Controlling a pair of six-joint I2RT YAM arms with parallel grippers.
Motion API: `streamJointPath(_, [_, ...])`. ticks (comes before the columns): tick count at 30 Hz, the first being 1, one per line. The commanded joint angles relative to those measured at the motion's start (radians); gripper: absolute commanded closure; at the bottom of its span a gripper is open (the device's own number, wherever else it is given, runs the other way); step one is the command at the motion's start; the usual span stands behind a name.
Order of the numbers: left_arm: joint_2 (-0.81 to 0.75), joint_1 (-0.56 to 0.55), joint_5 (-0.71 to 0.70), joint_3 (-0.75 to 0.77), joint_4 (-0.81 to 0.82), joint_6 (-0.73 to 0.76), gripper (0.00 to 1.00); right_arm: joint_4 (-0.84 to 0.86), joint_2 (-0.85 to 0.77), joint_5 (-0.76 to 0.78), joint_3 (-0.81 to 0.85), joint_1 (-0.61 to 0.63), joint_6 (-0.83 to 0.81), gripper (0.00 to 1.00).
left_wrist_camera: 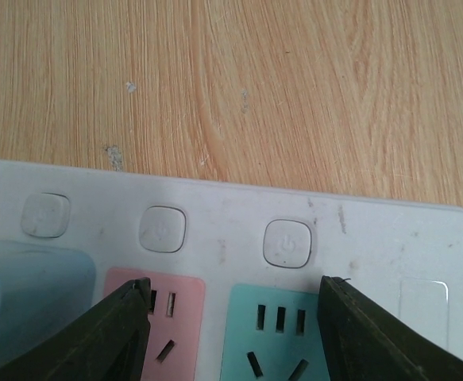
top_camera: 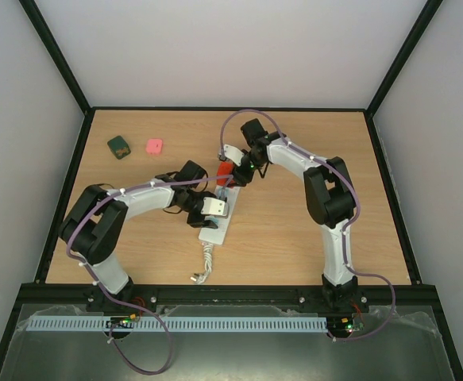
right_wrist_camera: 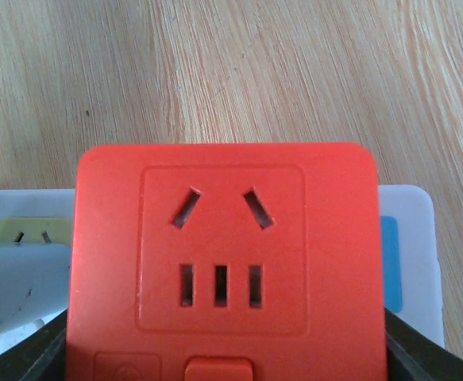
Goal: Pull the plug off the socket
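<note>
On the light wooden table (top_camera: pixel 295 230), closed in by plain white walls (top_camera: pixel 215 48), the long white power strip (top_camera: pixel 214 232) lies near the middle, the left gripper (left_wrist_camera: pixel 233 298) wide open and empty over its pastel outlets, the right gripper (right_wrist_camera: pixel 225 353) closed on the red-orange square plug (right_wrist_camera: pixel 223 238) near its far end.

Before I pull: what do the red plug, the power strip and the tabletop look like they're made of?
The red plug: likely moulded plastic, matte; uniform colour, rounded corners, crisp slots.
The power strip: white plastic, smooth, scuffed with grey marks.
The tabletop: wood or wood-look laminate; grain lines are visible, but I cannot tell which.
</note>
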Motion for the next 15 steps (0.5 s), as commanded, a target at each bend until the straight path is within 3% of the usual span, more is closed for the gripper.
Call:
streamJointPath(1, [0.077, -0.001, -0.087, -0.011, -0.07, 0.043, 0.39, -0.033, -0.023, -0.033, 0.026, 0.009, 0.0, 0.54])
streamJointPath(15, [0.125, 0.001, -0.086, 0.019, -0.117, 0.063, 0.4, -0.068, -0.051, -0.094, 0.045, 0.008, -0.02, 0.75])
